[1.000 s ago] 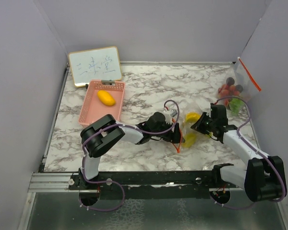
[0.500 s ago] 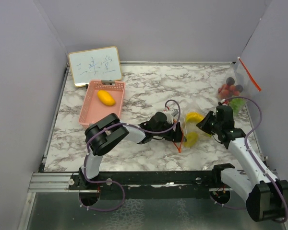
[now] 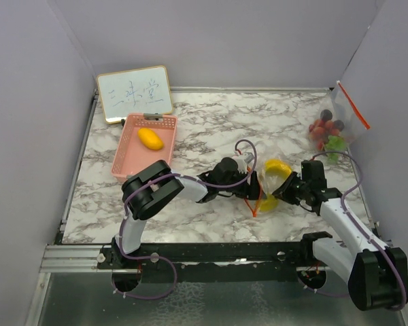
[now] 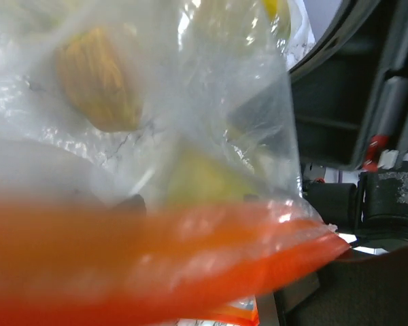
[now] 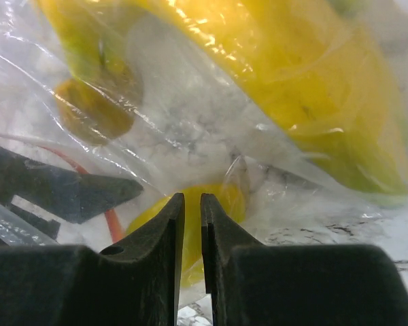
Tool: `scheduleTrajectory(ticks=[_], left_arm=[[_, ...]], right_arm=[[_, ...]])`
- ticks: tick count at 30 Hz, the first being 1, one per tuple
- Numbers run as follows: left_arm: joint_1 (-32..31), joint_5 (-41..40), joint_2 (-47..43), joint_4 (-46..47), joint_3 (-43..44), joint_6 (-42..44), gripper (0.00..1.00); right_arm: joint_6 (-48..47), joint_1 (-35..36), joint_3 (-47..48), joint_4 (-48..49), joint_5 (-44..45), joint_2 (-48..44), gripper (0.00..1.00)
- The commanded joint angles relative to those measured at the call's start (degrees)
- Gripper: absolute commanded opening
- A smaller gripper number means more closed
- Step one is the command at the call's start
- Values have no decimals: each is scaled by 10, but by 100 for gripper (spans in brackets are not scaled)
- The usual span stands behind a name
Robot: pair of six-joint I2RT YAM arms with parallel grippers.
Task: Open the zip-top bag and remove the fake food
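Lower centre of the top view: right gripper [image 3: 286,187] at the zip-top bag [image 3: 265,178], jaws a narrow slit apart, nothing seen pinched. Left gripper [image 3: 249,186] against the bag's orange zip edge; grip not readable. Banana [image 3: 277,165] sits inside the bag. Upper left: 1 mango [image 3: 149,138] in the pink basket [image 3: 126,157]. Upper right: 2nd bag [image 3: 343,112] with red berries [image 3: 321,127].

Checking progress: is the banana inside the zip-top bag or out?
Inside: in the right wrist view the banana lies behind the crinkled clear film of the bag.
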Motion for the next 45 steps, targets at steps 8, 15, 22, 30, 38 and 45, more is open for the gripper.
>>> scheduleTrajectory(ticks=[8,15,22,30,38,45], left_arm=[[-4,33,22,57,8,-40,62],[-3,34,12,58,-9,-39,55],[4,57,15,82,-12,-48,31],[51,60,-21,99,-63,-56,31],[73,15,-62,52,-81,-22,35],[77,14,-51,52,-66,-24,37]], right_arm=[[56,-1,-57,115,-117,20,14],[40,-1,-27,85,-90,18,14],[9,-1,11,49,-64,-10,14],[0,-1,19,47,-48,19,12],[-22,-1,37,-12,-45,-40,6],[-24,-1,8,-30,-163,-42,2]])
